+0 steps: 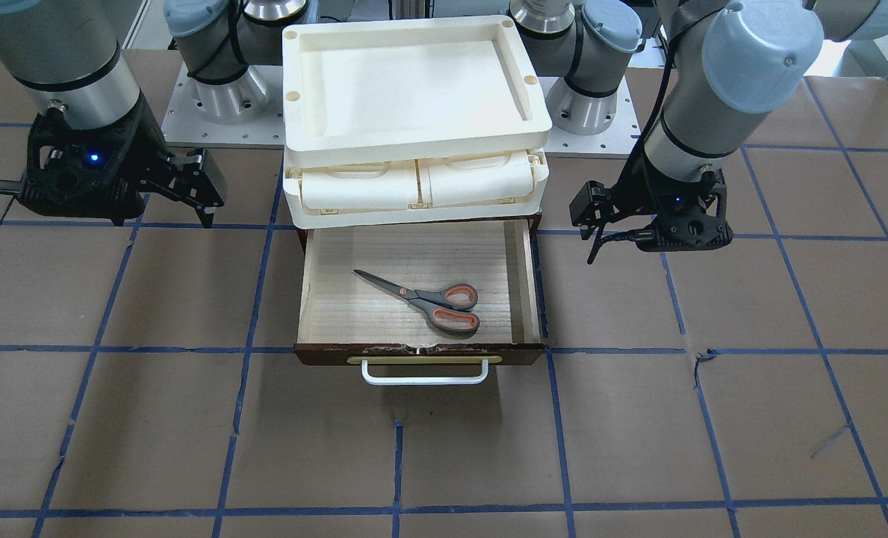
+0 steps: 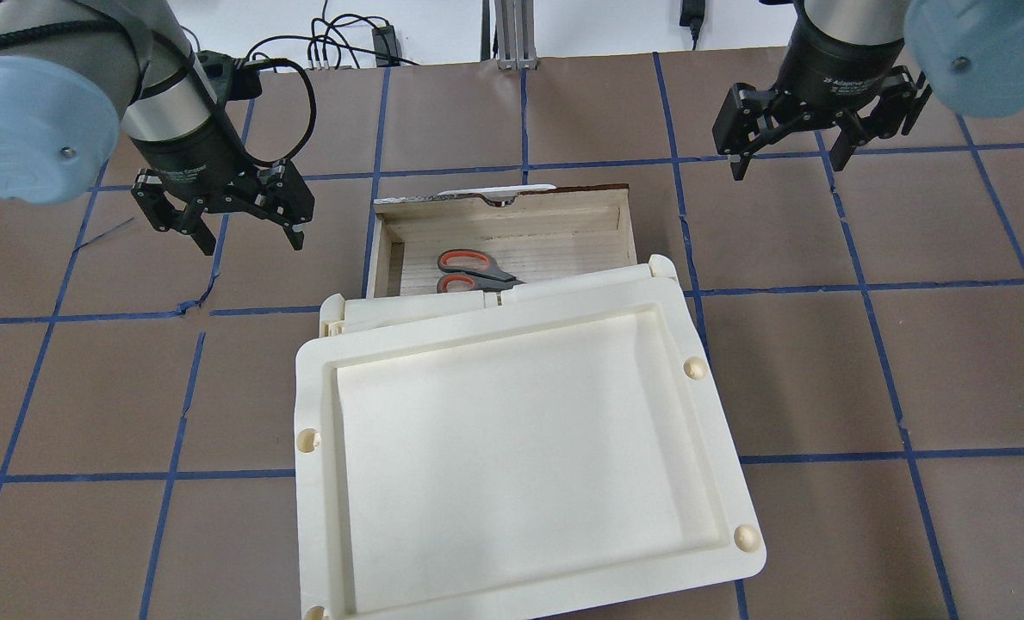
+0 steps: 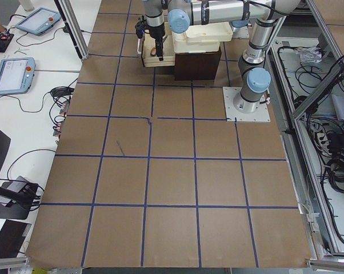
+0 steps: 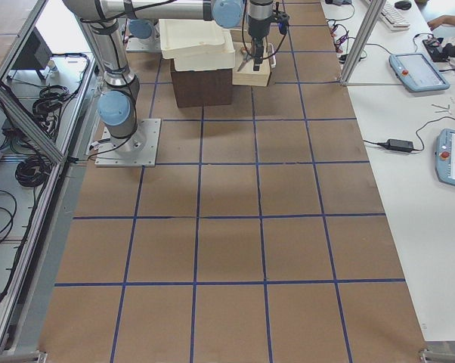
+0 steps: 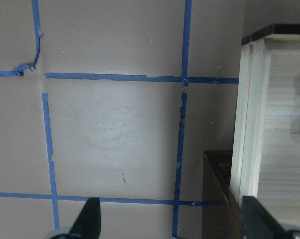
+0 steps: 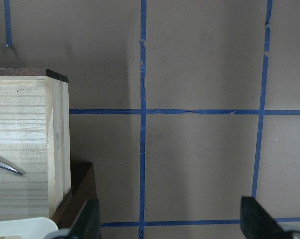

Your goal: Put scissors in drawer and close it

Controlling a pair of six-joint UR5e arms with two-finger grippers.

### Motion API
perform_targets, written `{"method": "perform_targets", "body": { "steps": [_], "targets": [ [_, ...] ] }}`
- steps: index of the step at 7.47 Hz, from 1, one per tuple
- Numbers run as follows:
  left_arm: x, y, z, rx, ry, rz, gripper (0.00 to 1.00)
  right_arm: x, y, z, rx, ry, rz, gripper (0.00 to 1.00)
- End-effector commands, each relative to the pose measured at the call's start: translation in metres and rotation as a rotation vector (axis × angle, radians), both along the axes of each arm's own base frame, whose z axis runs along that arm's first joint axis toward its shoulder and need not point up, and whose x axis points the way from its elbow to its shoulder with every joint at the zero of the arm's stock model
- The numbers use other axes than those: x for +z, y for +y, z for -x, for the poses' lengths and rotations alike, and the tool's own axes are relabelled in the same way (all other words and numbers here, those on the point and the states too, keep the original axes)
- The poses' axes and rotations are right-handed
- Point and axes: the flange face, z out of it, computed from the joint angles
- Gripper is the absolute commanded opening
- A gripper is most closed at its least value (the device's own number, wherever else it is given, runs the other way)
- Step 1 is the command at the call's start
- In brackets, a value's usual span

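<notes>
Robotics lab was indicated: arm pedestal was bolted to a metal plate on a table gridded with blue tape; teach pendants and cables were noted alongside; the table was edged by aluminium framing.

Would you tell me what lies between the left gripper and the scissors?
Between left gripper and scissors: bare table and the drawer's side wall, per the overhead view.

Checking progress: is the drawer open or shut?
Open. The drawer sticks out past the cream compartments, its wooden floor exposed, scissors lying inside.
</notes>
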Motion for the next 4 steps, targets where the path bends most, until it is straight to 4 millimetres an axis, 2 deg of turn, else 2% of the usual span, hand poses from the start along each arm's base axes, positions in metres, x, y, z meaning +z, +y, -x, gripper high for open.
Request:
{"method": "perform_targets", "body": {
  "steps": [1, 2, 4],
  "targets": [
    [0.0, 0.0, 0.0, 0.0, 0.0, -0.001, 1.0, 0.002, 0.002, -0.001, -0.032, -0.003, -0.01, 1.0],
    [0.0, 0.0, 0.0, 0.0, 0.0, -0.001, 1.0, 0.015, 0.009, -0.008, -0.058, -0.017, 0.015, 1.0],
    [0.0, 0.0, -0.001, 0.002, 0.0, -0.001, 1.0, 0.023, 0.013, -0.015, -0.06, -0.04, -0.011, 1.0]
  ]
}}
